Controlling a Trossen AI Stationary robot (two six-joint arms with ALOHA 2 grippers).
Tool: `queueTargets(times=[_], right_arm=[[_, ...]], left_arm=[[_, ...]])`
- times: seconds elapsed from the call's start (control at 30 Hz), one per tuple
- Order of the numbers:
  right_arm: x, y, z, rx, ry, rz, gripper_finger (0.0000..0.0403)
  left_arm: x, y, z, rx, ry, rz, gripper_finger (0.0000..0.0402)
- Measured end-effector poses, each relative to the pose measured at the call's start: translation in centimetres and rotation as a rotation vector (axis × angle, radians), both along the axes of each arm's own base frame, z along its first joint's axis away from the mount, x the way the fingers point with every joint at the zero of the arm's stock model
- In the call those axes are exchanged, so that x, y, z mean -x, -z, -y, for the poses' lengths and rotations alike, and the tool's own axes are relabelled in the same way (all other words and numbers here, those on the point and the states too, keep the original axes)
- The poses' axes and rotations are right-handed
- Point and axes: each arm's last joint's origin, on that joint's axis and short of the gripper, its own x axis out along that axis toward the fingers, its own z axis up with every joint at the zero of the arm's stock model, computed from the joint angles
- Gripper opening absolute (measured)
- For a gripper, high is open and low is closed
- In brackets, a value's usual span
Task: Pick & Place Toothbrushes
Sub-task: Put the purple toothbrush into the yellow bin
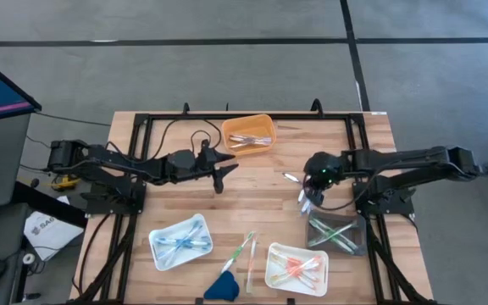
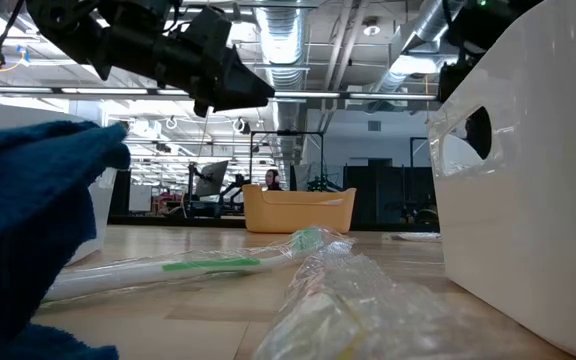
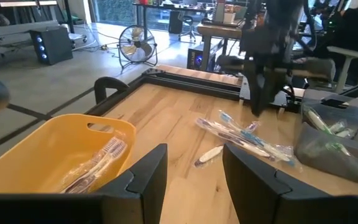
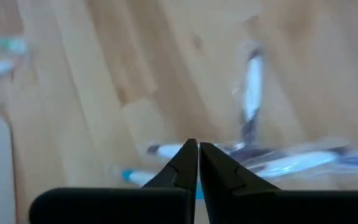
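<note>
Several loose blue toothbrushes [image 3: 241, 134] lie in clear wrappers on the wood right of the table's middle [image 1: 295, 180]. My right gripper [image 4: 197, 152] is shut and points steeply down just above them [image 1: 306, 202]; nothing shows between its fingers. My left gripper [image 3: 194, 177] hangs open above the table's middle [image 1: 223, 172], pointing toward the right, with nothing between its fingers. Two more wrapped toothbrushes [image 1: 246, 251] lie near the front edge; one is green [image 2: 218, 263]. Other toothbrushes lie in the four trays.
An orange tray [image 1: 249, 134] stands at the far middle. A white tray [image 1: 179, 242] with blue brushes sits front left, and another white tray [image 1: 296, 268] with pink ones front right. A clear tray [image 1: 337, 234] with green ones stands right. A dark-blue cloth [image 1: 223, 286] lies at the front.
</note>
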Motion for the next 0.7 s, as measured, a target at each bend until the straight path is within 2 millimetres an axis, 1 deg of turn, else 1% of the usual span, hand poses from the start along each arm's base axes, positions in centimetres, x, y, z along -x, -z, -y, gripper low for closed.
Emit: queueTargets(times=[0.23, 0.3, 0.4, 0.5, 0.6, 0.7], right_arm=[[-1.4, 2.5, -1.6, -0.027, -0.092, -0.142, 0.0011], [-1.6, 3.2, -2.1, -0.035, -0.118, -0.188, 0.0011], [-1.7, 4.0, -2.8, -0.094, -0.185, -0.249, 0.0011], [-2.0, 3.9, -3.1, -0.148, -0.224, -0.286, 0.0011], [-2.4, 3.3, -3.4, -0.176, -0.251, -0.276, 0.0011], [-2.7, 2.7, -3.8, -0.169, -0.294, -0.249, 0.0011]], left_arm=[[0.0, 0.0, 0.3, 0.0, 0.011, -0.002, 0.0149], [0.0, 0.0, 0.5, 0.0, 0.018, -0.003, 0.0149], [0.0, 0.0, 0.5, 0.001, 0.019, -0.005, 0.0149], [0.0, 0.0, 0.5, 0.001, 0.019, -0.006, 0.0149], [0.0, 0.1, 0.5, 0.001, 0.019, -0.007, 0.0149], [0.0, 0.1, 0.5, 0.0, 0.019, -0.007, 0.0149]])
